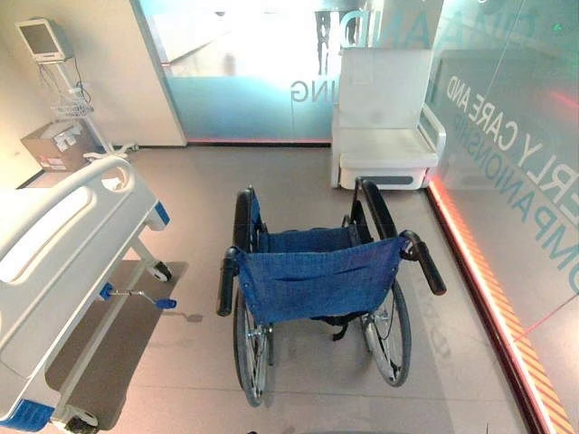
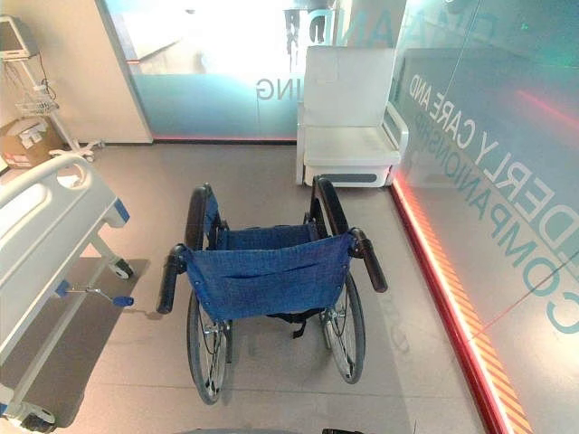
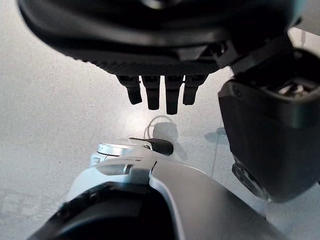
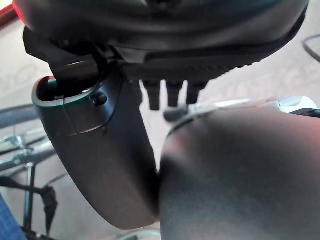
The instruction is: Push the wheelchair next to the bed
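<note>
Wheelchair stood on the grey floor in the middle of the room, its back toward the camera: blue fabric backrest nearest, seat beyond it, so it faced away toward the white armchair against the far glass partition. Its long axis ran from near to far, roughly parallel to the glass wall on the right. Both black push handles pointed back at the camera, neither one touched. Bed lay to the left, white with blue corner fittings, its near wheel and a blue-tipped crank between it and the wheelchair; the two stood apart with bare floor between. Large pale lettering crossed the glass wall and partition (seen mirrored from behind; not read off here). A monitor on a stand and a cardboard box sat in the far left corner. Left hand hung over the floor, fingers straight and slack, gripping nothing. Right hand likewise, fingers relaxed, empty, a wheelchair wheel showing beside it.
</note>
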Motion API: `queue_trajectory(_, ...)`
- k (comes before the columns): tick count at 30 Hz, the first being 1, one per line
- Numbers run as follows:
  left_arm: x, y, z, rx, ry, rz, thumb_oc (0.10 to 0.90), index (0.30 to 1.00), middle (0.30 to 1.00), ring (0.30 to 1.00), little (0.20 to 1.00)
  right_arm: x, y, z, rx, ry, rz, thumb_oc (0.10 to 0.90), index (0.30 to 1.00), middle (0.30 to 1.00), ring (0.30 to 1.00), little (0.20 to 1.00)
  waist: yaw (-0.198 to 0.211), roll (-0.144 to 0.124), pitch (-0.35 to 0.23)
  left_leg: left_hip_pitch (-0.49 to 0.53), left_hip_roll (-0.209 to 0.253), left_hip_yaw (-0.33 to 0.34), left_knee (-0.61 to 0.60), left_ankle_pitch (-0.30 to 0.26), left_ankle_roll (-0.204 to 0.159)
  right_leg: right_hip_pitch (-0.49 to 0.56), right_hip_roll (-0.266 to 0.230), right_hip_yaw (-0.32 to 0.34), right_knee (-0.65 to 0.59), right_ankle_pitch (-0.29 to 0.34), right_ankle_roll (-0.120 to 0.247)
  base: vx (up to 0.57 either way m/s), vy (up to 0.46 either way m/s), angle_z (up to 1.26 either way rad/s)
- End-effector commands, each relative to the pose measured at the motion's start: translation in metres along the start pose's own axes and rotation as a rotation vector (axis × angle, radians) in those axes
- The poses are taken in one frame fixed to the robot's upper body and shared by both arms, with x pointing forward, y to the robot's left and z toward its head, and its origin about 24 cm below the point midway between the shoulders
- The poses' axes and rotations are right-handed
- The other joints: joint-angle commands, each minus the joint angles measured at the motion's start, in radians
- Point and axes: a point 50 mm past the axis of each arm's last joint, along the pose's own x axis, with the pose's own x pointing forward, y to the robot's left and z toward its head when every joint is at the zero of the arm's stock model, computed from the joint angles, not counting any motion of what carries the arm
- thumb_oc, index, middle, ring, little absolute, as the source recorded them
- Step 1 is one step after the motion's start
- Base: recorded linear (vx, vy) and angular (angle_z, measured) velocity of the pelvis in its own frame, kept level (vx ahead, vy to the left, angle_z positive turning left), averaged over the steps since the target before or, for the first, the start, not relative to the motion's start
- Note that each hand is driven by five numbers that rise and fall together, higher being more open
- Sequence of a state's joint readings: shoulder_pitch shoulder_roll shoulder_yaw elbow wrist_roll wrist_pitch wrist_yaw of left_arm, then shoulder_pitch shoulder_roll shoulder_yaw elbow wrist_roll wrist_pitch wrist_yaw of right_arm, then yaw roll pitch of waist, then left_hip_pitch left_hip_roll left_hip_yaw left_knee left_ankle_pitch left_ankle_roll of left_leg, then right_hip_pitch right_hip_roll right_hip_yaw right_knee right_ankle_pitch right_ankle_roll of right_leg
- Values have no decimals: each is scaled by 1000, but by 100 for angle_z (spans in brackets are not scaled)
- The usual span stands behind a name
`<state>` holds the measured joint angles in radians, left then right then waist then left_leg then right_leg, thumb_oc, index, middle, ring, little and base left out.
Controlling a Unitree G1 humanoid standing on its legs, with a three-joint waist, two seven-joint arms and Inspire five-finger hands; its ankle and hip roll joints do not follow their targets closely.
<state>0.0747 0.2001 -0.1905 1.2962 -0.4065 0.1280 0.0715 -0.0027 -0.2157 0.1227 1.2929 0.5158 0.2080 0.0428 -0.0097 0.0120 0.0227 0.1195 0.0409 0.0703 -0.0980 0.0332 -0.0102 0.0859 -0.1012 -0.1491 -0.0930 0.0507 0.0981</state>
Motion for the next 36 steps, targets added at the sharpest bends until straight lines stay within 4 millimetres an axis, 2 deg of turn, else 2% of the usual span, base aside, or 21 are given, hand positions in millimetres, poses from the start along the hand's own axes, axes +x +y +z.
queue_trajectory(1, -1, -29, 12, 5, 5, -78, 800, 900, 900, 900, 900, 2, 5, -25, -44, 113, -11, 800, 900, 900, 900, 900, 16, 3, 48, -9, -9, 8, 11, -30, -8, 32, 14, -20, 6, -1, -20, 0, 0, 0)
queue_trajectory(7, -1, -28, 16, -19, -11, -73, 800, 900, 900, 900, 900, 2, 4, -28, -90, 100, -6, 800, 900, 900, 900, 900, 2, -1, 60, -11, -6, 15, 11, -34, -8, 25, 17, -9, 6, 0, -21, -1, 0, -1)
queue_trajectory(25, -1, -27, 19, 5, -8, -14, 800, 900, 900, 900, 900, 2, 8, -22, -161, 82, -17, 800, 900, 900, 900, 900, 8, -9, 74, -14, -5, 13, 11, -29, -8, 24, 16, -12, 6, 2, -22, 3, -1, 0)
queue_trajectory(34, -2, -28, 30, -48, -64, 0, 800, 900, 900, 900, 900, 2, 10, -8, -216, 19, -27, 800, 900, 900, 900, 900, 11, -6, 110, -50, -7, 4, 11, -17, -7, -11, 15, -7, 6, 14, -22, 0, 0, 0)
queue_trajectory(36, -3, -26, 40, -100, -119, 25, 800, 900, 900, 900, 900, 2, 11, 0, -189, -23, -37, 800, 900, 900, 900, 900, 10, -5, 126, -71, -8, -3, 11, -9, -7, -32, 16, -2, 6, 21, -22, -54, -7, 3)
